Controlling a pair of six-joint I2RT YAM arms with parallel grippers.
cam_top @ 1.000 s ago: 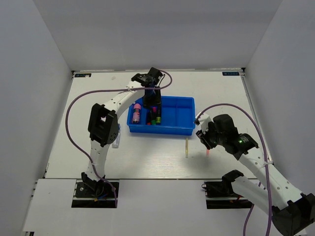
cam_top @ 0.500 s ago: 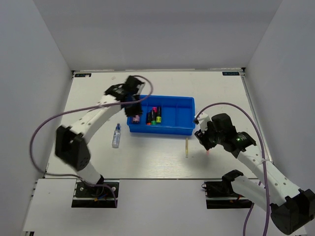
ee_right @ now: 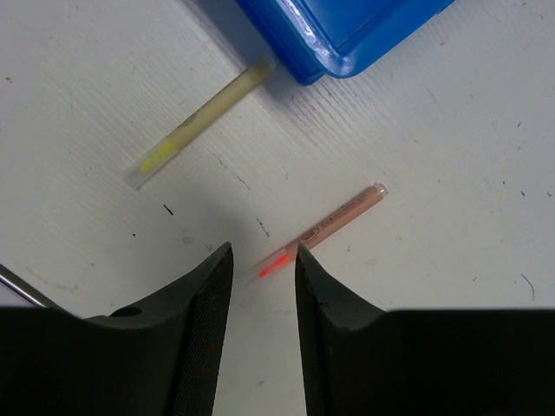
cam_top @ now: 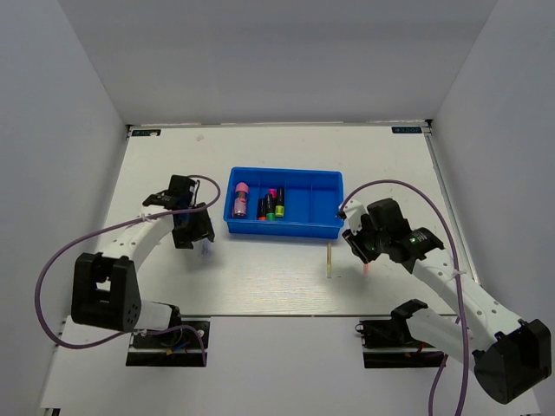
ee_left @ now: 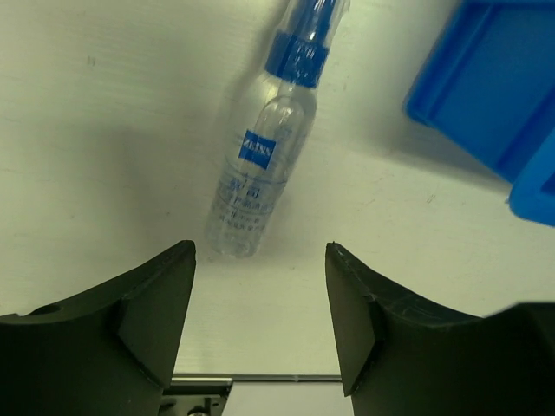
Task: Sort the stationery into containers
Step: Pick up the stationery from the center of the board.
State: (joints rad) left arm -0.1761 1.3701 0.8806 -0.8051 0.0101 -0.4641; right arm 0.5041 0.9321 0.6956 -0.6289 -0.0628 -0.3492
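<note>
Left gripper [ee_left: 260, 282]: jaws released and wide apart, holding nothing, poised over a clear bottle [ee_left: 260, 173] with a blue cap. The bottle lies flat on the table [cam_top: 260, 286], just off the blue tray's [cam_top: 286, 229] near-left corner.

Right gripper [ee_right: 263, 257]: jaws narrowly apart and not clenched, hovering well above the red tip of a reddish stick [ee_right: 338, 217] that lies flat on the table.

A pale stick [ee_right: 201, 115] lies beside it, one end at the tray's near-right corner.

A pink bottle occupies the tray's leftmost compartment, highlighters the next.
</note>
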